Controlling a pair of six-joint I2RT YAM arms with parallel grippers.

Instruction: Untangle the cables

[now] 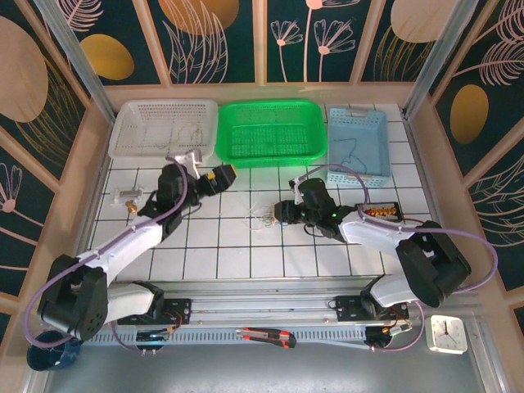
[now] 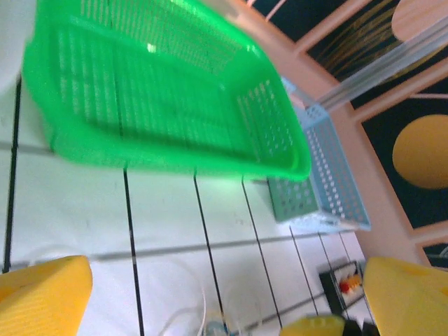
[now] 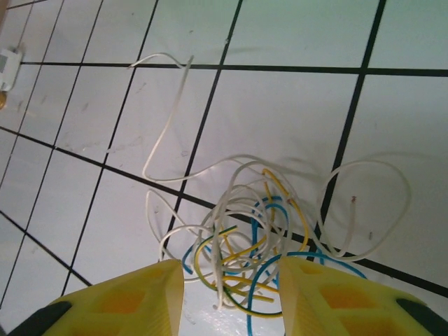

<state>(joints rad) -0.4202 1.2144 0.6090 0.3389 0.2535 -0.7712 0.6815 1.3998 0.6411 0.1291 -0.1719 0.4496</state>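
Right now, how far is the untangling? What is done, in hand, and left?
Done: loose strands lie in the white basket, a dark one in the blue basket. In hand: the right gripper is closing around the near edge of the clump, pinching nothing yet. Left: its white, yellow and blue cables are knotted together; the left gripper hangs open, away from them.

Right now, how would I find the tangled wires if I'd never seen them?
Look at the white tiled table, just in front of the green basket. The wires lie in a clump between the right gripper's yellow fingers. They are thin white, yellow and blue loops, unlike the thick purple cables.
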